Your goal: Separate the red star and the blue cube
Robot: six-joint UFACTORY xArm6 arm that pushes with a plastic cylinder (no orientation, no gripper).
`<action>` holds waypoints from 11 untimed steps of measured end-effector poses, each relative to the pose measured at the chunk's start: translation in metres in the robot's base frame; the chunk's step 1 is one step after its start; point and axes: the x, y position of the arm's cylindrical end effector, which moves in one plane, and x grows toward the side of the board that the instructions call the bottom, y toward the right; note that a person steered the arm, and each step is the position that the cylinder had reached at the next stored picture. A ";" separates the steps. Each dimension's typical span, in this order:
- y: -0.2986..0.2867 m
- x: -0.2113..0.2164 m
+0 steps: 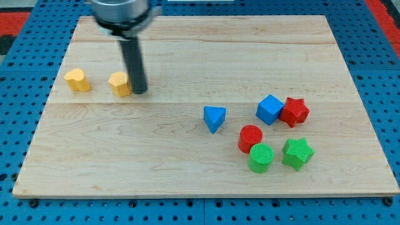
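Note:
The red star (294,112) sits at the view's right, touching the blue cube (270,109) on its left side. My tip (139,92) rests on the board at the view's upper left, far from both, right beside a yellow block (119,84) on that block's right.
A second yellow block (77,80) lies further left. A blue triangular block (214,118) sits mid-board. A red cylinder (250,138), a green cylinder (261,157) and a green star (297,154) cluster below the cube and star. The wooden board (187,175) ends at blue pegboard.

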 end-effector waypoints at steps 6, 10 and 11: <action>0.317 0.035; 0.138 -0.022; 0.073 -0.049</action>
